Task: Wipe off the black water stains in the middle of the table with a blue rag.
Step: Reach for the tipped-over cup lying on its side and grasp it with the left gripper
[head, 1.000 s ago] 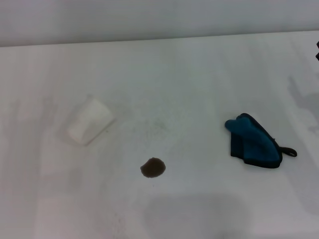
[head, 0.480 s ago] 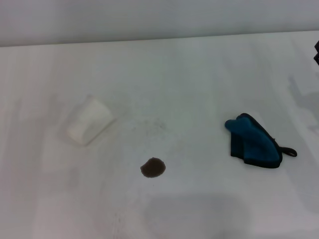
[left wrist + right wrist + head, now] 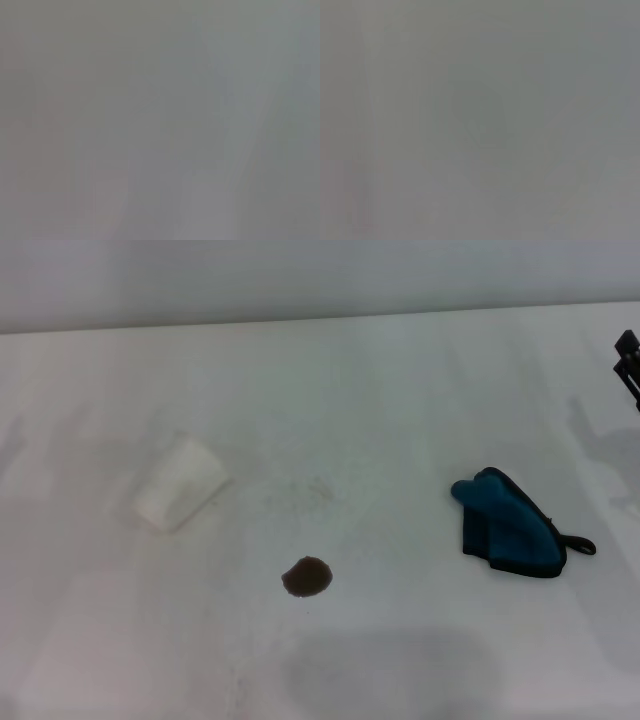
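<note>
Only a small dark part of the right claw (image 3: 629,355) shows, at the right edge of the head view, raised above the far right side of the desk (image 3: 400,390). The left arm does not appear in any view.

Only a small black, angular piece of the right tool (image 3: 628,355) shows

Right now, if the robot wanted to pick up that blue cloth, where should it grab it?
Probably from straight above, closing on the thick folded middle of the blue rag. It lies bunched in a wedge on the table, so the raised bulk gives fingers something to pinch. The small black loop looks too thin. The right gripper, at the table's right edge, is nearest.
</note>
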